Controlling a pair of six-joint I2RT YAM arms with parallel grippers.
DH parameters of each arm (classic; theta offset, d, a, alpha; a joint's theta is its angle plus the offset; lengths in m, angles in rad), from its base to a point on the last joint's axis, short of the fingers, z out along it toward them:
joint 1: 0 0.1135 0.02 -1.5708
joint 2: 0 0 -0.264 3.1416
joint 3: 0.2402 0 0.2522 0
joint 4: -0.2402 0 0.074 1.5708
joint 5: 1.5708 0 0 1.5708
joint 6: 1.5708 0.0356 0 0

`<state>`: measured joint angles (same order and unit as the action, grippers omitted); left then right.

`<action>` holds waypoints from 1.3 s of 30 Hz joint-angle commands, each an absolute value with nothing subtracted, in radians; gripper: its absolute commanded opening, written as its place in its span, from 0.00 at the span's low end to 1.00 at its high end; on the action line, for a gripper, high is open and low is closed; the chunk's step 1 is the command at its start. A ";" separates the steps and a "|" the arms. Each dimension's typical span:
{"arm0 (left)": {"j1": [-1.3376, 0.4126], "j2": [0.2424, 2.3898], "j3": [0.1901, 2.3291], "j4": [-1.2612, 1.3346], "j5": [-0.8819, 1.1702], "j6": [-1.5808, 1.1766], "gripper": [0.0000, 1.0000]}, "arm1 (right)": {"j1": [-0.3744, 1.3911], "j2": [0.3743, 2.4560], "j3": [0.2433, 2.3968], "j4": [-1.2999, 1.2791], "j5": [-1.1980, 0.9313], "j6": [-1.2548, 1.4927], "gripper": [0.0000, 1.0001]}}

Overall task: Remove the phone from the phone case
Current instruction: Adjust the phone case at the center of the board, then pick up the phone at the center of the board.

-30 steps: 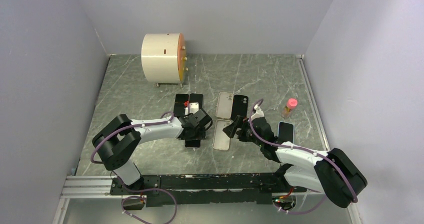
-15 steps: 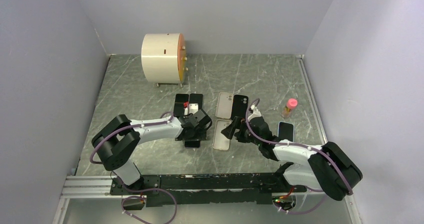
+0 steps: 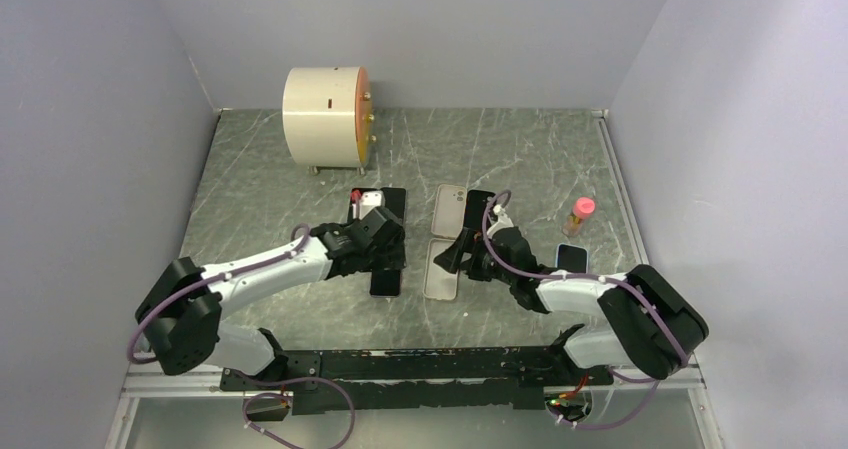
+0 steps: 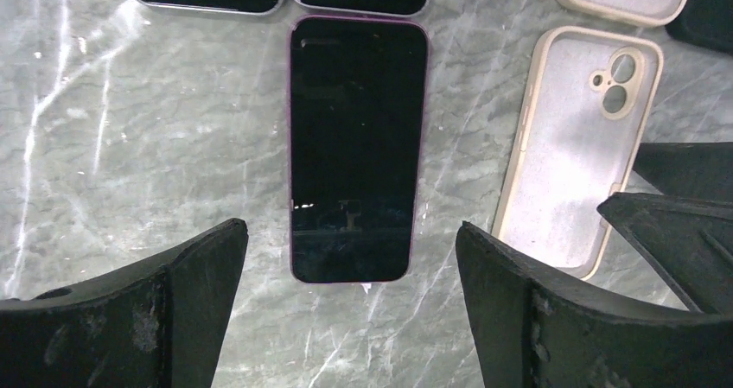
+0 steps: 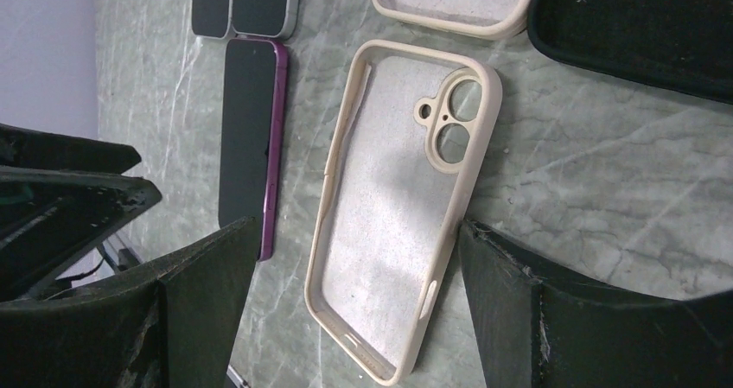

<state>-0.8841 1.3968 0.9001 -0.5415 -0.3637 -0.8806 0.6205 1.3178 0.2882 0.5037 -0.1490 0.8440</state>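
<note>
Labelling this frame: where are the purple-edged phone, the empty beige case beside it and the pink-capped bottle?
purple-edged phone [image 4: 359, 150]: left wrist view, middle of its dark screen.
empty beige case [image 5: 389, 215]: right wrist view, bare inner back.
pink-capped bottle [image 3: 578, 217]: top external view, body below the cap.

light is soft and even from above, bright in all three views, leaving only faint shadows on the table [image 3: 520, 149]. the phone [image 4: 357, 146] screen carries a small pale glint, no hard glare. wrist views are sharp on the stone, while the near fingers [image 4: 130, 319] look dark and a bit soft.
</note>
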 commanded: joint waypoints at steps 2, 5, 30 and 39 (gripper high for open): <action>-0.836 1.288 0.878 -0.566 -0.347 -0.840 0.94 | 0.618 1.343 0.327 0.521 -0.167 0.852 0.88; -0.800 1.243 0.881 -0.591 -0.331 -0.817 0.94 | 0.619 1.329 0.335 0.485 -0.154 0.842 0.88; -0.398 0.821 0.986 -0.800 -0.196 -0.442 0.94 | 0.539 0.801 0.529 -0.649 0.281 0.805 0.99; -0.378 0.669 0.927 -0.789 -0.240 -0.406 0.94 | 0.313 0.752 0.614 -0.773 0.519 0.885 0.99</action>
